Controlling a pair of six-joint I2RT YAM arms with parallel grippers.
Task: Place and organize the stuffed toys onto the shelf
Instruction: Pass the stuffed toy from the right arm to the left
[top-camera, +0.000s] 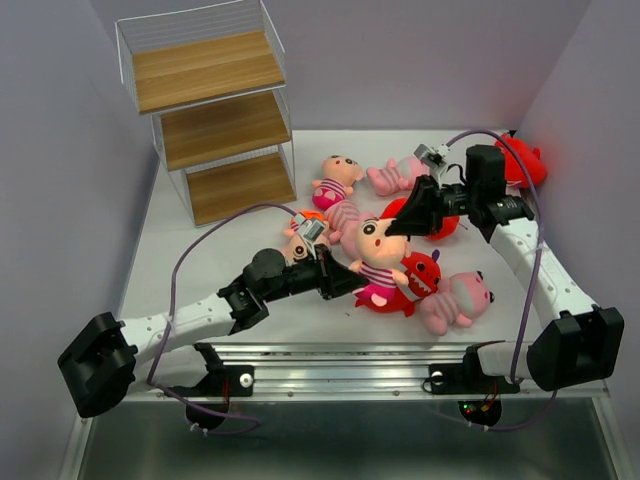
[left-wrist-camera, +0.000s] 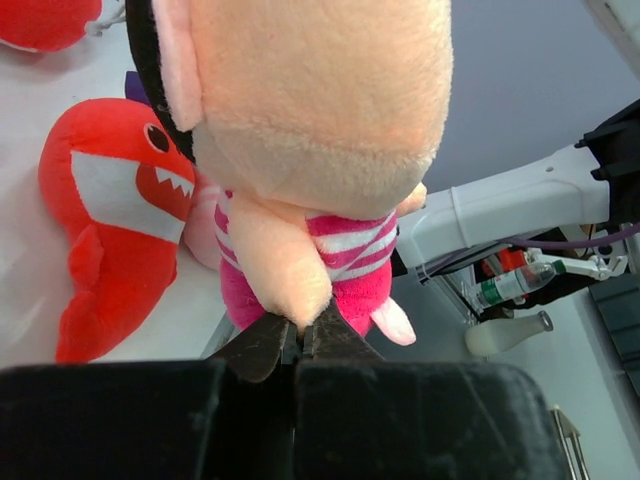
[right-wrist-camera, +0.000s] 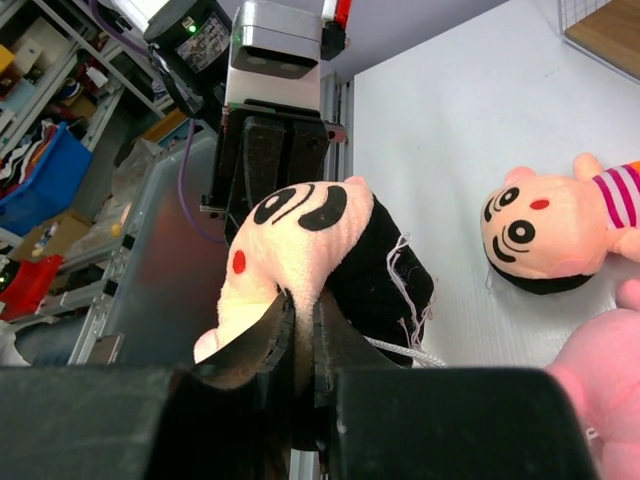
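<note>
**Shelf** (top-camera: 215, 110): three wooden tiers in a white wire frame, upright at the far left of the table (top-camera: 200, 270). Every toy in view lies off it, to its right.

**Doll** (top-camera: 378, 250): right of the shelf's bottom tier and nearer the arm bases, held between both grippers. Its long axis runs far to near, with the head at the far end and the legs toward the bases.

**Left gripper** (left-wrist-camera: 300, 335): jaws pinching one peach limb of the doll.

**Right gripper** (right-wrist-camera: 298, 310): jaws pinching the edge of the doll's head.

**Second doll** (top-camera: 335, 180): just right of the bottom tier, face up.

**Shark** (top-camera: 420, 272): beside the held doll, on the side away from the shelf.
</note>
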